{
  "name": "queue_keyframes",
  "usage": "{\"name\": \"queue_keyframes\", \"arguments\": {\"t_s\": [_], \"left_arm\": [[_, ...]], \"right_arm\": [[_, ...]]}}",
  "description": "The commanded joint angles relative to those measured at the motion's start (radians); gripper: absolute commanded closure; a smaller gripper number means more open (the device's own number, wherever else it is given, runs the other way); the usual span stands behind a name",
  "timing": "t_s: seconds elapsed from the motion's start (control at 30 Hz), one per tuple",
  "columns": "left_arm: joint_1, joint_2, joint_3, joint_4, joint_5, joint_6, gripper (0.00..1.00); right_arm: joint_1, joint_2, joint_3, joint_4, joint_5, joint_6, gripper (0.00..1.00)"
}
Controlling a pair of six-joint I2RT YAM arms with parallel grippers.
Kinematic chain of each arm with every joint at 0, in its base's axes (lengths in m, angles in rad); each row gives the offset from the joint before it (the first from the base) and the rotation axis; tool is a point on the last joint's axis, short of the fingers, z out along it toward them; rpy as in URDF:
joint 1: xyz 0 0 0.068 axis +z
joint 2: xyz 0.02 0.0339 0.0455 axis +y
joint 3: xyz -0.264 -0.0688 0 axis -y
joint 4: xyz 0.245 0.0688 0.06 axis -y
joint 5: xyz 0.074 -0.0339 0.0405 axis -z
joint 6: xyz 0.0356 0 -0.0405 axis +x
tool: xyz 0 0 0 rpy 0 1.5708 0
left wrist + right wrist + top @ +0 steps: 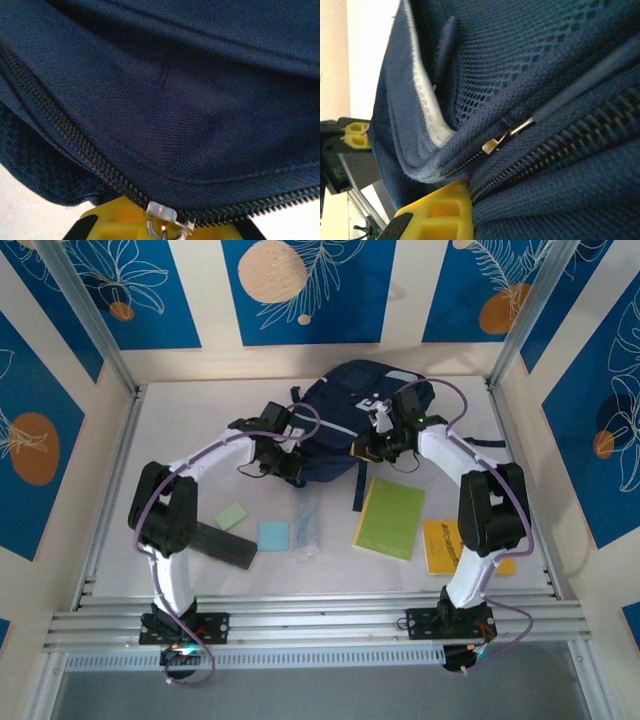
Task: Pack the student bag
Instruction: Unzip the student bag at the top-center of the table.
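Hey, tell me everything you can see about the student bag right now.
The student bag is a large dark navy fabric backpack with navy straps, thin white stripes and a light grey patch, lying at the far middle of the table. Up close: mesh panels and black zipper teeth with a metal slider. The left gripper and right gripper are shut on its near edge.

Seen from above, both arms cover the near edge of the backpack (345, 405). The left gripper (287, 462) and right gripper (384, 445) both pinch its dark cloth. Nearer than the backpack, an orange book (438, 545) lies partly behind the right arm. Further left, the contents of a clear packet (306, 532) are too small to make out. Both wrist views cut the backpack off at the top and right.
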Motion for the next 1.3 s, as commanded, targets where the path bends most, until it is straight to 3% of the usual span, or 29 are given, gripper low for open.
{"name": "queue_keyframes", "arguments": {"t_s": [0.0, 0.13, 0.2, 0.37, 0.5, 0.7, 0.93, 1.0, 1.07, 1.13, 1.2, 1.27], "left_arm": [[-0.063, -0.094, -0.069, -0.070, 0.026, -0.084, 1.00], [-0.177, -0.090, -0.081, 0.031, 0.137, -0.186, 1.00], [-0.206, -0.073, -0.062, 0.096, 0.196, -0.233, 1.00], [-0.256, -0.011, 0.064, 0.149, 0.257, -0.268, 1.00], [-0.273, 0.024, 0.134, 0.156, 0.281, -0.279, 1.00], [-0.276, 0.038, 0.135, 0.205, 0.292, -0.318, 1.00], [-0.293, 0.022, 0.123, 0.198, 0.298, -0.329, 1.00], [-0.294, 0.015, 0.106, 0.197, 0.288, -0.334, 1.00], [-0.294, 0.008, 0.085, 0.199, 0.281, -0.340, 1.00], [-0.294, -0.001, 0.061, 0.194, 0.268, -0.338, 1.00], [-0.289, -0.011, 0.046, 0.164, 0.243, -0.318, 1.00], [-0.278, -0.019, 0.038, 0.116, 0.219, -0.290, 1.00]], "right_arm": [[-0.112, 0.067, 0.151, -0.077, 0.138, -0.041, 1.00], [-0.147, 0.086, 0.185, -0.054, 0.108, 0.111, 0.90], [-0.163, 0.084, 0.174, -0.037, 0.075, 0.163, 0.77], [-0.183, -0.017, 0.012, 0.005, 0.016, 0.262, 0.23], [-0.181, -0.192, -0.195, 0.049, 0.007, 0.327, 0.02], [-0.127, -0.420, -0.509, 0.225, -0.054, 0.513, 0.01], [0.015, -0.374, -0.622, 0.641, 0.087, 0.733, 0.00], [0.044, -0.326, -0.609, 0.733, 0.108, 0.772, 0.03], [0.067, -0.294, -0.596, 0.769, 0.144, 0.790, 0.14], [0.079, -0.284, -0.592, 0.774, 0.175, 0.785, 0.41], [0.078, -0.298, -0.593, 0.736, 0.209, 0.763, 0.85], [0.068, -0.324, -0.594, 0.696, 0.221, 0.716, 1.00]]}}
